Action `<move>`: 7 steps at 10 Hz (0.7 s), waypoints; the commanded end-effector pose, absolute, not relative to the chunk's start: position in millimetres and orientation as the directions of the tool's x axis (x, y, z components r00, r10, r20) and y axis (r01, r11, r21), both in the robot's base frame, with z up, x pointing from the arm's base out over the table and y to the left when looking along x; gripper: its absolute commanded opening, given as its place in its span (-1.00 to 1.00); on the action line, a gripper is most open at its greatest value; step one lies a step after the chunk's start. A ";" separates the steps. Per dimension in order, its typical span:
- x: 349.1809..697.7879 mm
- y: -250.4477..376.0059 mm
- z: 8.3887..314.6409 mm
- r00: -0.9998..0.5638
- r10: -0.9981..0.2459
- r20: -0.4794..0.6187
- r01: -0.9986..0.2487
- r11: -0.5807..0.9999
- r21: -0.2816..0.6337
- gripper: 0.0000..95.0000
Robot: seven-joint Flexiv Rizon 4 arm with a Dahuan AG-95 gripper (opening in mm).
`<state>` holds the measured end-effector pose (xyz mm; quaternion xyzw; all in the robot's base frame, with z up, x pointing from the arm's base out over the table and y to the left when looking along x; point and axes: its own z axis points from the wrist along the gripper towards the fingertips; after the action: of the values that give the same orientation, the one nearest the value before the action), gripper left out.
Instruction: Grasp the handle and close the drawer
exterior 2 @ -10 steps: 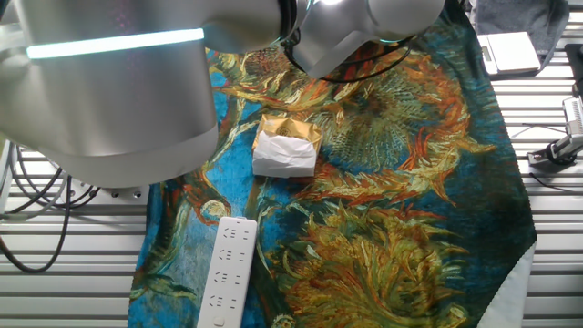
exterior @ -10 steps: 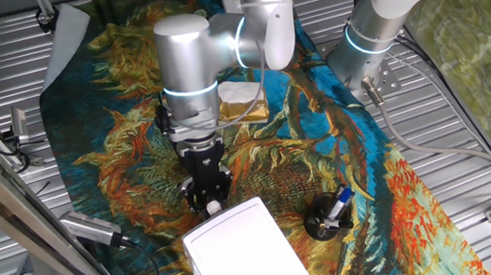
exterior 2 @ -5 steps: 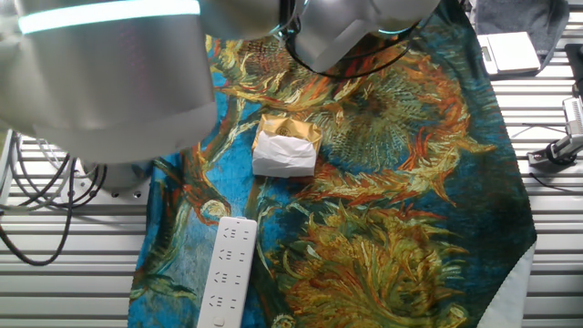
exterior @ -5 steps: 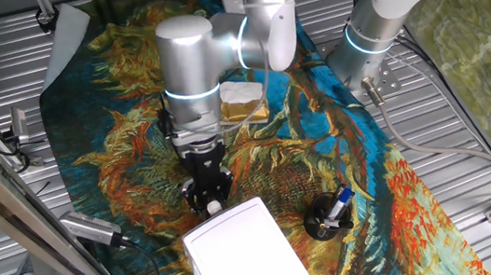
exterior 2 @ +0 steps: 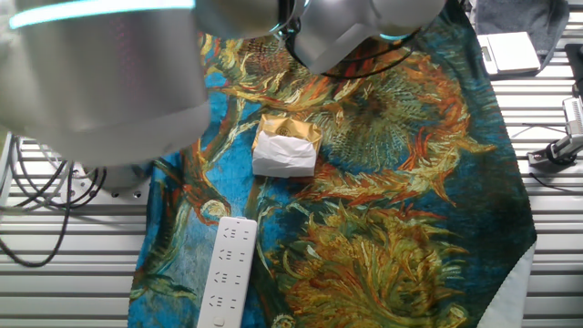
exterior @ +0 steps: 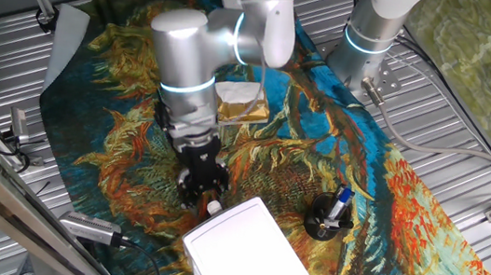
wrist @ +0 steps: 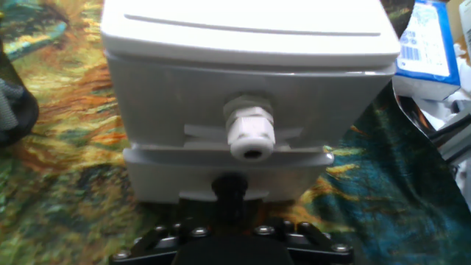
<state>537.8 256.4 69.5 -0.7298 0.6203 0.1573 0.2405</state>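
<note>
The white flat-topped box (exterior: 254, 256) stands at the near edge of the painted cloth. In the hand view its light-grey drawer (wrist: 169, 110) fills the frame, front about flush under the box's lid (wrist: 243, 33). The handle, a small round white knob (wrist: 250, 134), sticks out from the drawer front; it also shows in one fixed view (exterior: 214, 209). My gripper (exterior: 203, 189) hangs just left of the knob, a short gap away, not touching it. In the hand view the black fingertips (wrist: 229, 185) sit together below the knob, shut and empty.
A gold-and-white wrapped block (exterior: 243, 100) (exterior 2: 287, 146) lies behind the arm. A black cup with a pen (exterior: 328, 215) stands right of the box. A white remote-like strip (exterior 2: 228, 273) lies on the cloth. A blue-and-white carton (wrist: 430, 51) is beside the box.
My gripper has drawn back a little from the box, up and to the left. The knob now stands free in front of it. The box has not moved.
</note>
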 end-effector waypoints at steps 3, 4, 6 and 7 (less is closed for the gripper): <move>540.9 230.7 73.1 0.162 -0.853 -0.497 -0.984 -0.101 -0.148 -1.00; 541.7 226.6 74.1 0.165 -0.864 -0.476 -0.983 -0.107 -0.147 -1.00; 542.9 216.1 76.9 0.174 -0.879 -0.443 -0.982 -0.122 -0.145 -1.00; 542.9 215.5 77.3 0.164 -0.886 -0.434 -0.984 -0.114 -0.139 -1.00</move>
<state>541.6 216.2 78.3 -0.7375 0.6322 0.1248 0.2020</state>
